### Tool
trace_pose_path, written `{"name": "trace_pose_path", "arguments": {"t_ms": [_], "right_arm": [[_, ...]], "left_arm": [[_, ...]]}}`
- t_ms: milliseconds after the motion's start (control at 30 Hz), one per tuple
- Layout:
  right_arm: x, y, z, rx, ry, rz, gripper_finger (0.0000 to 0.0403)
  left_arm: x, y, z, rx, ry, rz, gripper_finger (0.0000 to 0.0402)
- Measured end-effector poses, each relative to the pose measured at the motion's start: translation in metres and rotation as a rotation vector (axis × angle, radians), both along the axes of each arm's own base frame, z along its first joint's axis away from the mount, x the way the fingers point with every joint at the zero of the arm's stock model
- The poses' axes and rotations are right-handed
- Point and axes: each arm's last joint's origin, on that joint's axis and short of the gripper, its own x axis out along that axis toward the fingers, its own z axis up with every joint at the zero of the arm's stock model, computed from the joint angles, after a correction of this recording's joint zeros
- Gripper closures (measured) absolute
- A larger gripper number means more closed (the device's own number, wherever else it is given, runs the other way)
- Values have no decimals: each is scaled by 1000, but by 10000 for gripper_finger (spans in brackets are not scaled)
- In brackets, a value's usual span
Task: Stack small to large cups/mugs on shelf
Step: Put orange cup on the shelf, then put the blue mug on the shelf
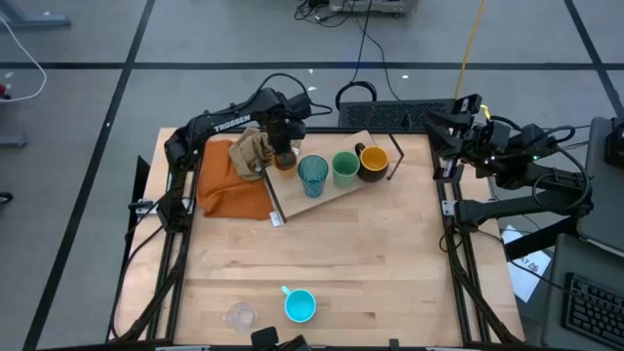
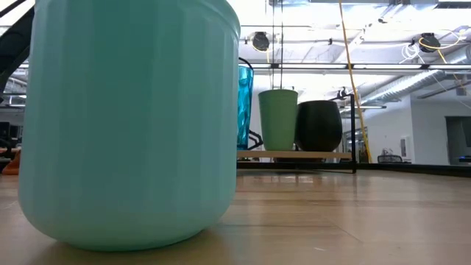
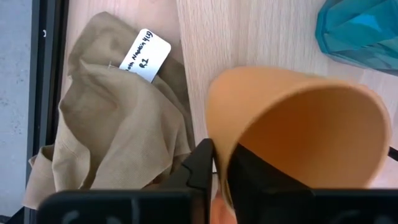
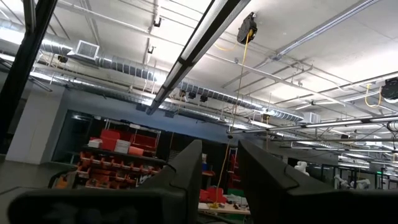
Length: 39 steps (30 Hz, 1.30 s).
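My left gripper (image 1: 282,144) is at the left end of the wooden shelf (image 1: 336,195), shut on the orange cup (image 3: 292,124). On the shelf to its right stand the teal tumbler (image 1: 312,175), the green cup (image 1: 344,168) and the black mug with a yellow inside (image 1: 372,163), each on its base. The light-blue mug (image 1: 299,305) and the clear glass (image 1: 240,316) stand near the table's near edge. In the low view the light-blue mug (image 2: 129,125) hides the orange cup. My right gripper (image 4: 219,169) is open, raised beyond the table's far right corner, pointing up at the ceiling. My left gripper holds the orange cup by its wall at the rim (image 3: 219,140), with one finger (image 3: 261,177) inside the cup and the other finger (image 3: 198,163) outside. The fingers come from above, pointing down. The cup's mouth faces up over the shelf's left end; whether its base rests there I cannot tell.
An orange cloth (image 1: 234,185) lies left of the shelf, with a tan cloth (image 3: 118,118) bearing a white label on top, right beside the left gripper. The bare wooden table (image 1: 341,253) stretches between the shelf and the two vessels at the near edge.
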Motion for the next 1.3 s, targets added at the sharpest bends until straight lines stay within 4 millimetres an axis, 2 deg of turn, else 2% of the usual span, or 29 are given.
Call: {"name": "trace_pose_path", "arguments": {"t_ms": [200,1000,1133,1300], "right_arm": [[0,0,0,0,0,0,307],[0,0,0,0,0,0,307],[0,0,0,0,0,0,307],[0,0,0,0,0,0,307]], "left_arm": [[0,0,0,0,0,3,340],[-1,-1,4,7,0,-36,337],[-1,-1,4,9,2,-35,309],[-3,-2,8,32,11,-23,242]]}}
